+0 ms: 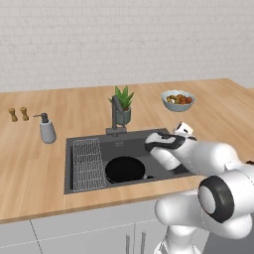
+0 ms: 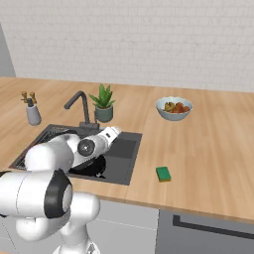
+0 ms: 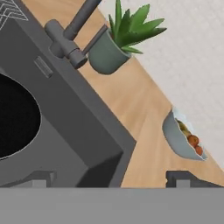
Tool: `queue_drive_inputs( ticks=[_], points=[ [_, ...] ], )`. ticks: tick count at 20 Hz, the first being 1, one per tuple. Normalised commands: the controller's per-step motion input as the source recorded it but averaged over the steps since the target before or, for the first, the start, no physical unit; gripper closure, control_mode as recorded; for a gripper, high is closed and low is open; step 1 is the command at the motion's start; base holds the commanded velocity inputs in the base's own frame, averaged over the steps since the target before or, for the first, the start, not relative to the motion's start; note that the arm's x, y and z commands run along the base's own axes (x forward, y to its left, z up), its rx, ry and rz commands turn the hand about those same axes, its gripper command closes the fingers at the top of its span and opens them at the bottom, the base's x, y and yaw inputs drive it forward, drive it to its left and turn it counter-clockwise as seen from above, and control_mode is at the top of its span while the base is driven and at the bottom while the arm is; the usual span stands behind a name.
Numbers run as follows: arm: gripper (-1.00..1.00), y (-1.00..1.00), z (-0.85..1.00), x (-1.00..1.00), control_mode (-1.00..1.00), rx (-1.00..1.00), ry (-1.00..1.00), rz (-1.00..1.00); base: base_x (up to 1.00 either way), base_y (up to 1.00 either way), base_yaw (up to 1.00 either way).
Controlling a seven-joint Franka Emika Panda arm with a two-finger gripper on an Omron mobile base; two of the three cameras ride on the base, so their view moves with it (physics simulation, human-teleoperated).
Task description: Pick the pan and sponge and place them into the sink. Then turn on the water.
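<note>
The round black frying pan (image 1: 124, 169) is seen lying inside the dark grey recessed sink (image 1: 133, 141), beside the wire grid rack (image 1: 88, 163). The small green and yellow sponge (image 2: 163, 173) is left on the wooden counter (image 2: 198, 144), well apart from the sink's right edge. The two-finger gripper (image 3: 109, 178) is held over the sink's right part, its jaws spread wide with nothing between them.

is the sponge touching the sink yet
Apart. In the right base view the sponge lies on the wooden counter, to the right of the sink, with a plain strip of bare wood between it and the sink's rim.
</note>
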Motion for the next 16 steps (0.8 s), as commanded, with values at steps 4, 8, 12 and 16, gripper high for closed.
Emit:
queue_drive_inputs(
  ticks=[4, 8, 12, 16],
  points=[
    [-1.0, -0.53, 1.0, -0.39, -1.0, 0.15, -0.03, 0.01, 0.0, 0.0, 0.0],
    [-1.0, -0.42, 1.0, -0.33, -1.0, 0.19, 0.0, 0.0, 0.0, 0.0, 0.0],
    [-1.0, -0.36, 1.0, -0.46, -1.0, 0.15, 0.0, 0.0, 0.0, 0.0, 0.0],
    [-1.0, -0.25, 0.83, -0.72, -1.0, 0.17, 0.19, 0.0, 0.0, 0.0, 0.0]
  ],
)
